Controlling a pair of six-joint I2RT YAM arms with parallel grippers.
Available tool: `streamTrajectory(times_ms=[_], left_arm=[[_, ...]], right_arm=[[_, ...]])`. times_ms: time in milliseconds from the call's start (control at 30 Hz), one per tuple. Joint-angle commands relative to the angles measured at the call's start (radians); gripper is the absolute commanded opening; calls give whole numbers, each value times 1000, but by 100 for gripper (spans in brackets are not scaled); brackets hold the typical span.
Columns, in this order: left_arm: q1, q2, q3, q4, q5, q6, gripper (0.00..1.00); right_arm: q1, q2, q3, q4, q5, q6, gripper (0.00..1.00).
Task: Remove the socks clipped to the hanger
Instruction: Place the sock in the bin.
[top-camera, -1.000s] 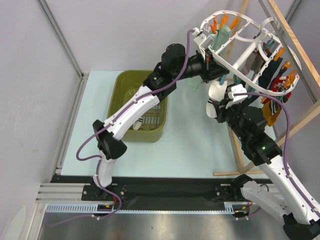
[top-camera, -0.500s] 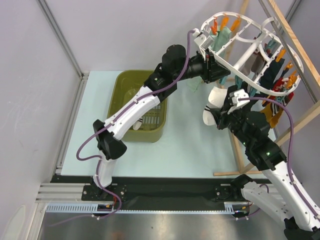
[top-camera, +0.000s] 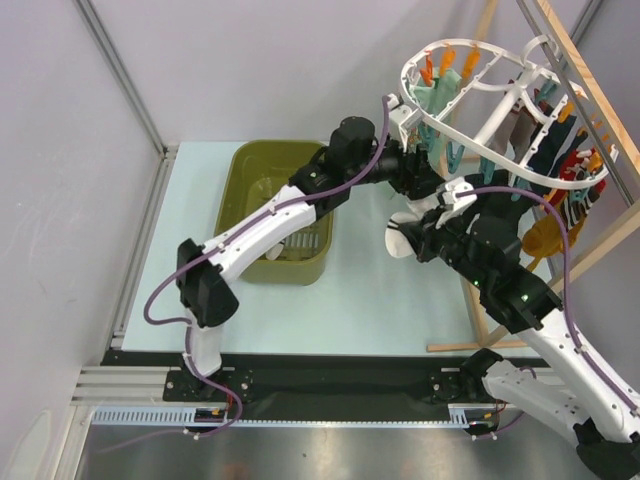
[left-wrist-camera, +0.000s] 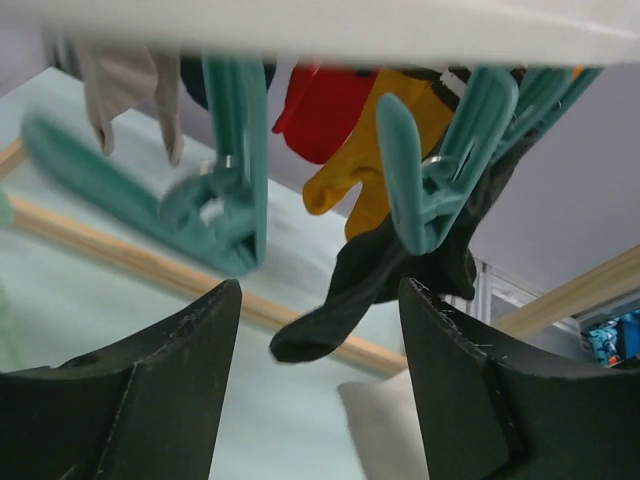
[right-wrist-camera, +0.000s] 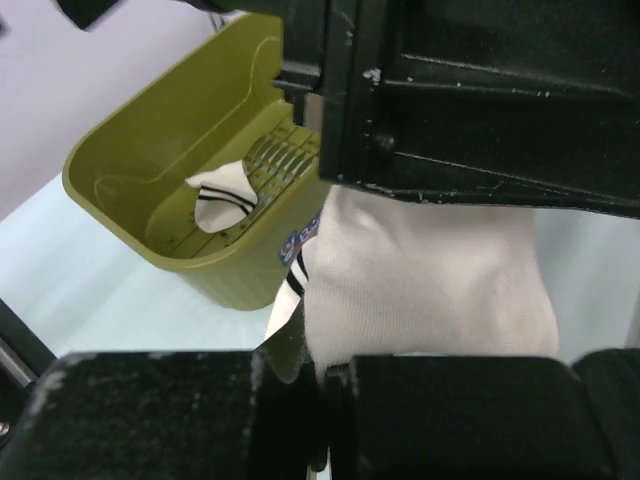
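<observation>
White sock (top-camera: 400, 238) carried left toward tub (top-camera: 250, 175), right jaws pinching it, left jaws spread beneath hanger (left-wrist-camera: 320, 35) pegs (left-wrist-camera: 240, 185).

White oval ring hanger (top-camera: 443, 42) with spokes, tilted, raised at upper right, carrying teal pegs (left-wrist-camera: 440, 150) and orange pegs (top-camera: 430, 62). Clipped to it are a mint sock (top-camera: 437, 95) at the left end and a black sock (left-wrist-camera: 370, 290), mustard-orange sock (left-wrist-camera: 365, 150) and red sock (left-wrist-camera: 325, 105) dangling together. A white sock (right-wrist-camera: 430, 290) hangs clear of the pegs, pinched in the right gripper (right-wrist-camera: 325, 390). A white black-striped sock (right-wrist-camera: 225, 195) lies inside the olive tub (right-wrist-camera: 130, 190).
</observation>
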Motion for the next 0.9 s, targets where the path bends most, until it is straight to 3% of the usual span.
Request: streamTrajectory(times_ms=[0,200,233,367,600,733,867], left_arm=[[3,-181,-59,-1,-80,60,70],[63,-346,-203,-107,-252,58,70],[102,-365,-220,-121,-315,46,70],[263,-448,-254,-236,-340,-72,70],[483,-656,-379,-383,-521,-9,76],[606,-804,-547,-330,-525,-18,77],[618,-974,-722,-225,-559,0,82]], right_arm=[[96,17,62,26,93,19,0],[265,109,113,48,218,12,0],[311,118,114,77,258,10,0],[362,196,122,170,298,22,0],[382,450,275,238,375,1,0],[382,585,362,329,364,-13,0],[381,821,530,312,312,-31,6]])
